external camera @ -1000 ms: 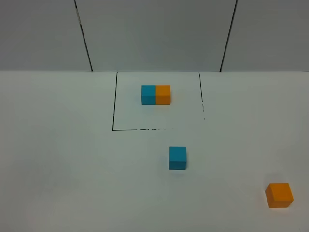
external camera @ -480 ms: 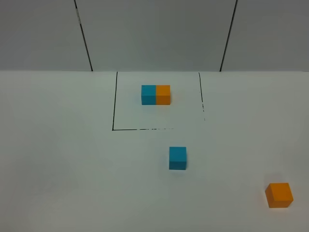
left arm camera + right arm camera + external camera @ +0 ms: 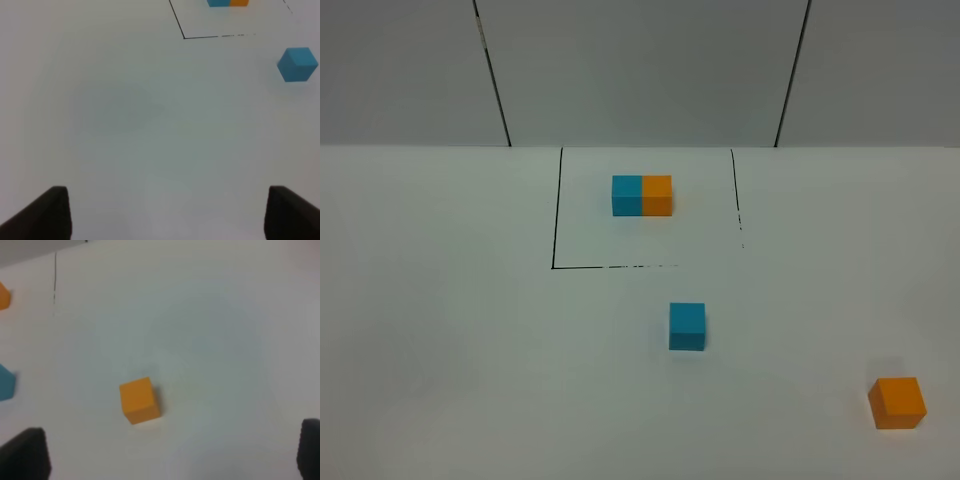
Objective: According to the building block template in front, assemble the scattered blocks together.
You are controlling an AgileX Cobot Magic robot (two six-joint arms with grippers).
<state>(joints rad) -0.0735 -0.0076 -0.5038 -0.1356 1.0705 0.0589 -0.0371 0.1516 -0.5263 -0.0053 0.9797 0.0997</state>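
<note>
The template (image 3: 642,195), a short sky-blue and orange bar, lies inside a black-lined square (image 3: 554,240) at the back of the white table. The loose sky-blue cube (image 3: 687,326) sits in front of the square. The loose orange cube (image 3: 897,403) sits at the front right. Neither gripper shows in the exterior view. In the left wrist view my left gripper (image 3: 167,220) is open and empty, with the blue cube (image 3: 298,64) well ahead of it and to the side. In the right wrist view my right gripper (image 3: 167,455) is open and empty, with the orange cube (image 3: 140,400) just ahead of it.
The white table (image 3: 440,350) ends at a grey panelled wall (image 3: 640,70) behind. The template's edge (image 3: 228,2) shows in the left wrist view. The blue cube (image 3: 6,382) and the template's orange end (image 3: 4,296) show at the right wrist view's edge.
</note>
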